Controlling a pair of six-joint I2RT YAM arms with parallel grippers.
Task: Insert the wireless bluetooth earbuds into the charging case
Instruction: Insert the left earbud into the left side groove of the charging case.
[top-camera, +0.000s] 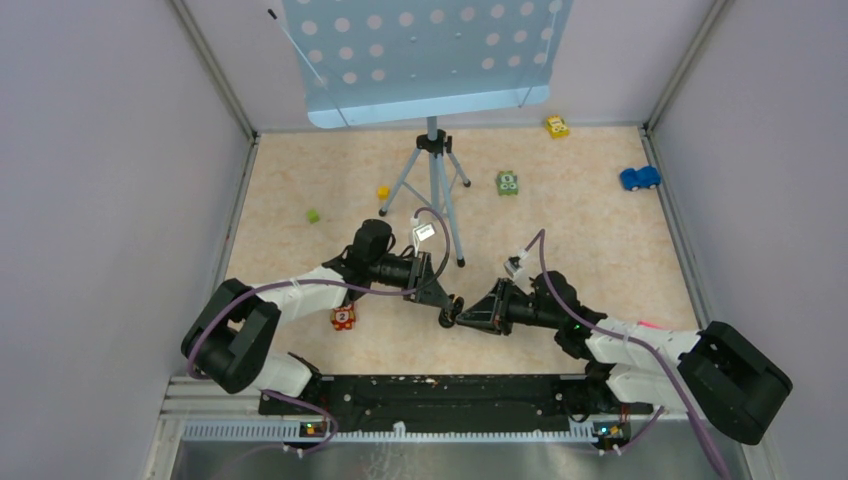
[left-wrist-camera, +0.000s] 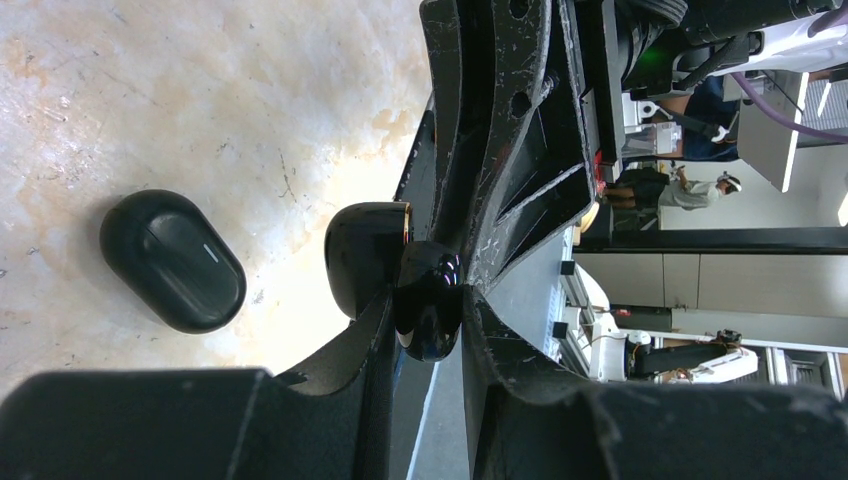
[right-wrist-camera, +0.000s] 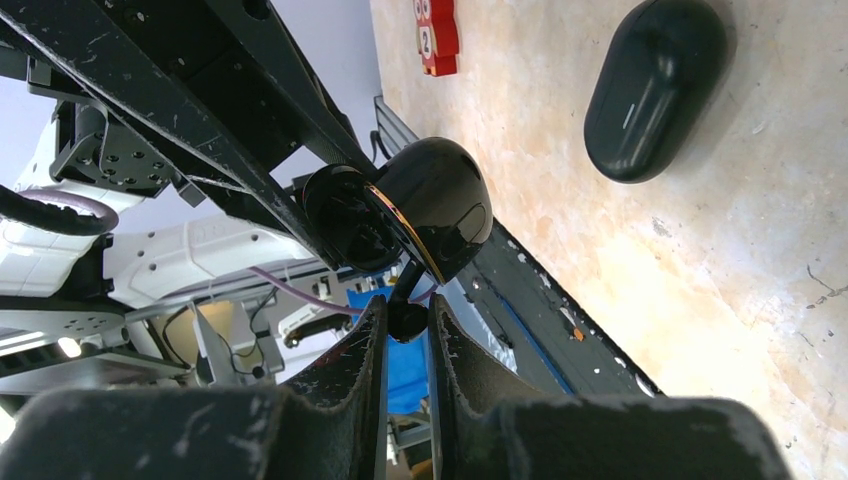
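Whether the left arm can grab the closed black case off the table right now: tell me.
Probably not yet. The left gripper is shut on an earbud, so it is occupied. The case lies close by on the bare table, with nothing between.

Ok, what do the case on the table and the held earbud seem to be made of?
The charging case looks like matte black plastic: it has a dull, even sheen with no clear reflections. The earbud looks like glossy black plastic, with sharp mirror-like reflections and a thin gold ring, possibly metal.
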